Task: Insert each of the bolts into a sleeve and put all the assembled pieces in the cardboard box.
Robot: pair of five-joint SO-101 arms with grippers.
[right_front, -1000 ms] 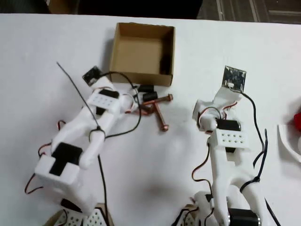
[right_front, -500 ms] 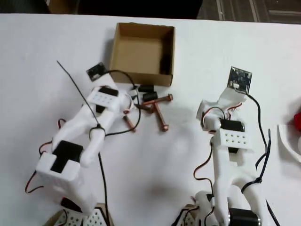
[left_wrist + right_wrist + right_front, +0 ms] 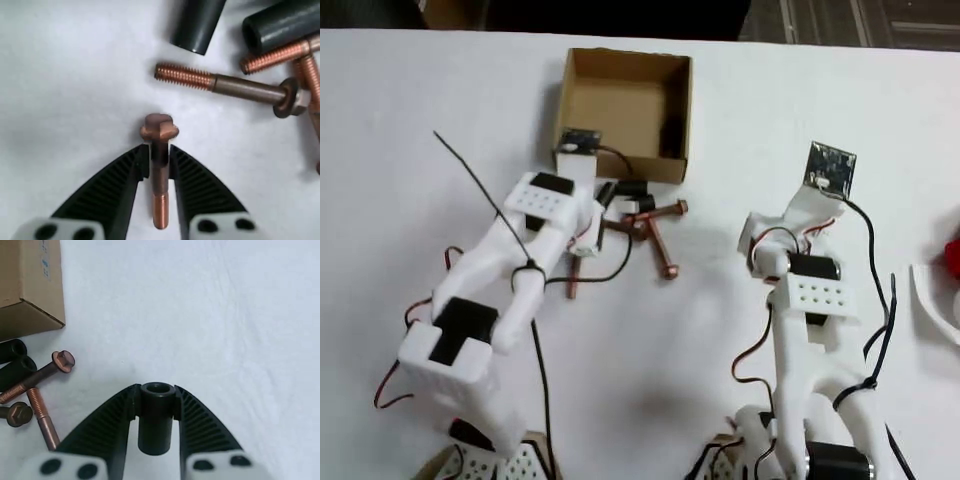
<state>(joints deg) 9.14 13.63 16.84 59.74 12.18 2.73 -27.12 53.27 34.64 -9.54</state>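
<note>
My left gripper [image 3: 159, 152] is shut on a copper bolt [image 3: 160, 170], whose hex head sticks out past the fingertips. In the high view this bolt [image 3: 572, 278] hangs at the left gripper [image 3: 585, 238], left of the pile. My right gripper [image 3: 156, 390] is shut on a black sleeve [image 3: 156, 417] with its bore facing outward. It stands at the table's right middle [image 3: 757, 248]. Loose bolts [image 3: 658, 212] and three black sleeves [image 3: 635, 196] lie just in front of the open cardboard box [image 3: 576, 105]. Further bolts [image 3: 230, 87] and sleeves [image 3: 197, 22] show beyond the held bolt.
A red object [image 3: 952, 255] and a curved white piece [image 3: 932, 300] sit at the right edge. Black cables [image 3: 485, 190] trail over the left arm. The box corner [image 3: 30, 285] and the pile [image 3: 37, 375] lie off to one side of the right gripper.
The left arm has swung its wrist toward the box and drawn a bolt leftward out of the pile. The right arm shifted slightly early on, then held still.
</note>
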